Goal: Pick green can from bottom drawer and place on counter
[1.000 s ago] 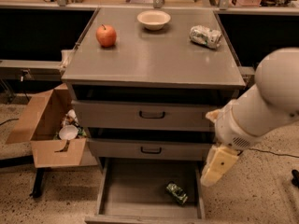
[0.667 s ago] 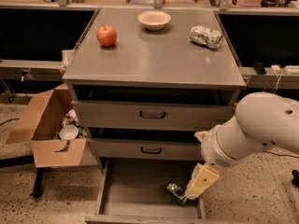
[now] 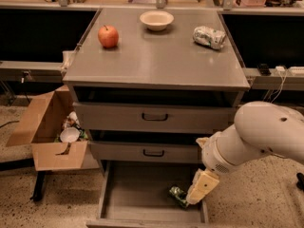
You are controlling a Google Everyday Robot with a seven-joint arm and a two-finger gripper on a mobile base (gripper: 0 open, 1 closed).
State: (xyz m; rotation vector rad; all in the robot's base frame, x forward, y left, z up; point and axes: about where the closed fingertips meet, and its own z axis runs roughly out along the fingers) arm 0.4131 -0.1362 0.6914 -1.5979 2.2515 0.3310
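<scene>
One gripper (image 3: 197,194) is held low in the bottom drawer (image 3: 137,189), just beside the green can (image 3: 177,195), presumably for grasping. It is spread wide.

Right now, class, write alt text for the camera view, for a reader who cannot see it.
A white robot arm reaches down so its pincer hangs in the open bottom drawer, next to a green can lying on its floor. On the counter above sit an apple, a bowl and a pale can.
</scene>
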